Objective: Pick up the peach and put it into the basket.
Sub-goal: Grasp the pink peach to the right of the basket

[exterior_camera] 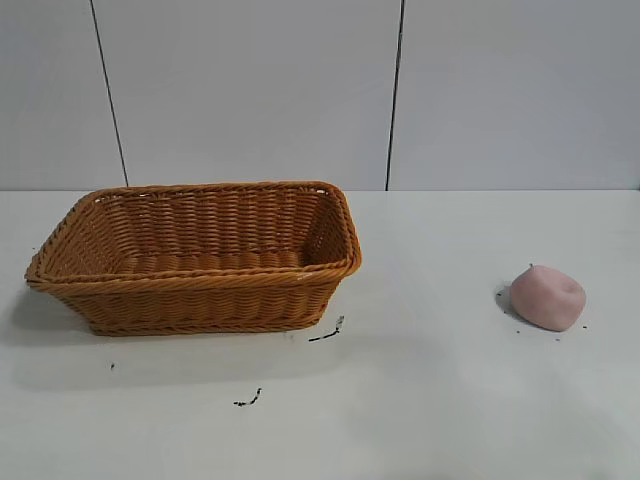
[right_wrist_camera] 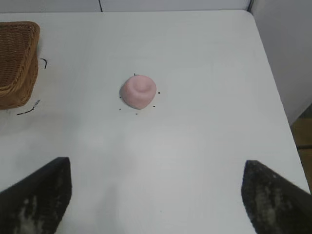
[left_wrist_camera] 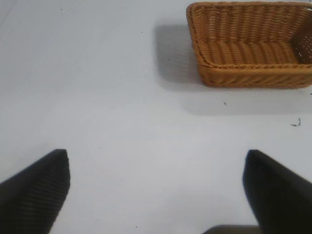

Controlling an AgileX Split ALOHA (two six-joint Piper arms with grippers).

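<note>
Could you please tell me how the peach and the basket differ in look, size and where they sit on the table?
The peach is a small, rounded, matte pink lump; the basket is a large, rectangular, orange-brown wicker piece with flared sides. The peach is solid with a dimple on top, while the basket is open and holds nothing. The basket sits at the exterior view's left, the peach well apart at its right. Both rest on the white table, untouched.

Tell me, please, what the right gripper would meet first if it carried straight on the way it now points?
Probably the peach: it lies ahead of the open right gripper, slightly off centre, with only bare table between. Depth is unclear, so it might touch the table first.
</note>
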